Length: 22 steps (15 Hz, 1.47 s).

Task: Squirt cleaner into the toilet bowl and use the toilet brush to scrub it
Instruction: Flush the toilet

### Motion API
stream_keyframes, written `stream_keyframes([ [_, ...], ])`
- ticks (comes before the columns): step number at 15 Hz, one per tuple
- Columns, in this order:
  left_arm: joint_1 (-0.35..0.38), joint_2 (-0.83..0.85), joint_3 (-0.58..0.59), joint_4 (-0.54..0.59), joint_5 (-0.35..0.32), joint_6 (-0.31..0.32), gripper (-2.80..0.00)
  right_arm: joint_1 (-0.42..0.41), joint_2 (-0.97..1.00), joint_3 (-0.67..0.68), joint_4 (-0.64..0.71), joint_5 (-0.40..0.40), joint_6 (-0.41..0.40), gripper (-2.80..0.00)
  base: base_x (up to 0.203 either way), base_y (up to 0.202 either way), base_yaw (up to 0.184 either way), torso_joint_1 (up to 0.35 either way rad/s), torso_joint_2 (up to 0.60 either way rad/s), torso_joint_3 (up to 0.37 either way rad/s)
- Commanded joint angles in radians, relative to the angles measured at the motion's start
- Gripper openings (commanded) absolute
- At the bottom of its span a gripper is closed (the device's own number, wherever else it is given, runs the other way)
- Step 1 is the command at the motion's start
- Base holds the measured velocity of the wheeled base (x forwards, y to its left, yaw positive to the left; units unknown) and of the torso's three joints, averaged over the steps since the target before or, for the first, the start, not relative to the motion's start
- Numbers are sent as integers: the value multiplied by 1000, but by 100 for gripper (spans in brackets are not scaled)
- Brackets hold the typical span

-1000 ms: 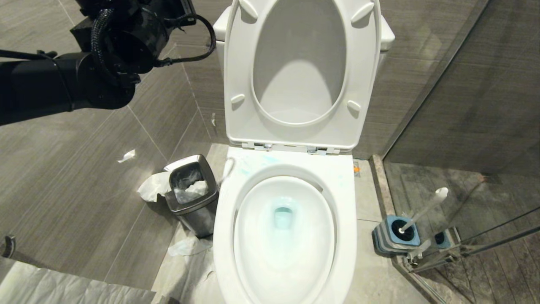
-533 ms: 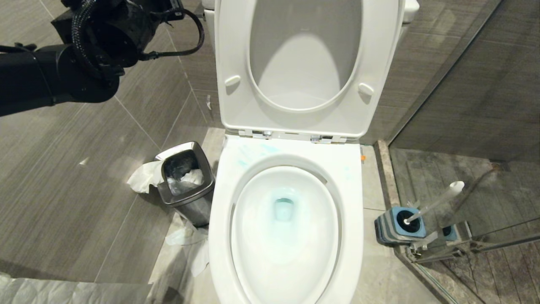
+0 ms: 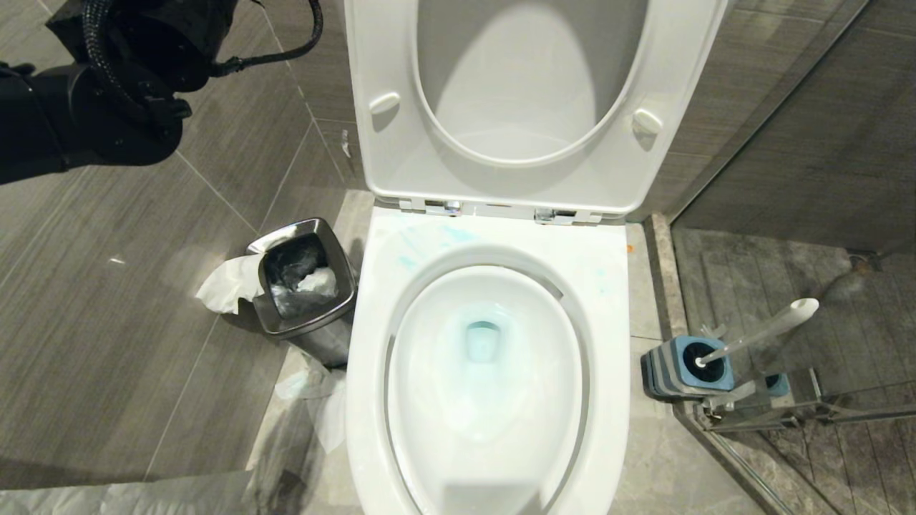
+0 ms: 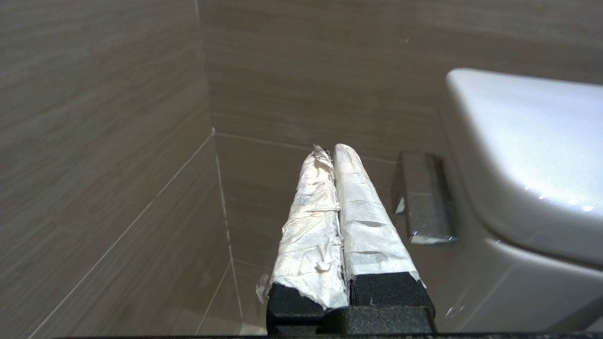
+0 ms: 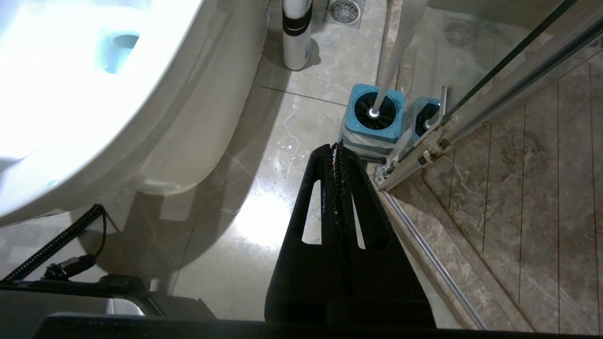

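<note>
The toilet bowl (image 3: 494, 458) is glossy white, with pale turquoise cleaner (image 3: 481, 342) tinting its water and smearing the rim near the chrome hinges (image 3: 451, 207). Right of the bowl, the whitish toilet brush (image 3: 762, 332) stands in a blue-topped, grey-ribbed holder (image 3: 669, 372). Left of the bowl, a steel waste bin (image 3: 315, 332) sits against grey wood-grain tiles (image 3: 107, 343).

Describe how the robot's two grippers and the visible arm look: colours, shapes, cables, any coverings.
The left arm is a thick matte-black tube with a round joint housing, a ribbed black hose and a thin black cable looping off it. The left gripper has two long black fingers wrapped in wrinkled white tape. The right gripper is bare black, a tapering wedge with slotted cut-outs and a toothed inner edge.
</note>
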State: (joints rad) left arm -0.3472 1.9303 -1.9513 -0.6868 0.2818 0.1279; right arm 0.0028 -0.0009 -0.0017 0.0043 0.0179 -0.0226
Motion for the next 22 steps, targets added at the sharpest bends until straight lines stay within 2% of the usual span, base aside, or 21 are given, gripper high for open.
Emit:
stream_keyframes([
  [1, -4, -15, 0, -14, 2, 3, -280, 0, 1, 0, 0, 1, 0, -280, 0, 0, 0, 0, 0, 0],
  [11, -12, -50, 0, -40, -3, 5, -280, 0, 1, 0, 0, 1, 0, -280, 0, 0, 0, 1, 3, -139],
  [19, -42, -99, 2, -33, -6, 18, -280, 0, 1, 0, 0, 1, 0, -280, 0, 0, 0, 1, 0, -5],
  [22, -59, -100, 0, 7, -20, 18, -280, 0, 1, 0, 0, 1, 0, -280, 0, 0, 0, 0, 0, 0],
])
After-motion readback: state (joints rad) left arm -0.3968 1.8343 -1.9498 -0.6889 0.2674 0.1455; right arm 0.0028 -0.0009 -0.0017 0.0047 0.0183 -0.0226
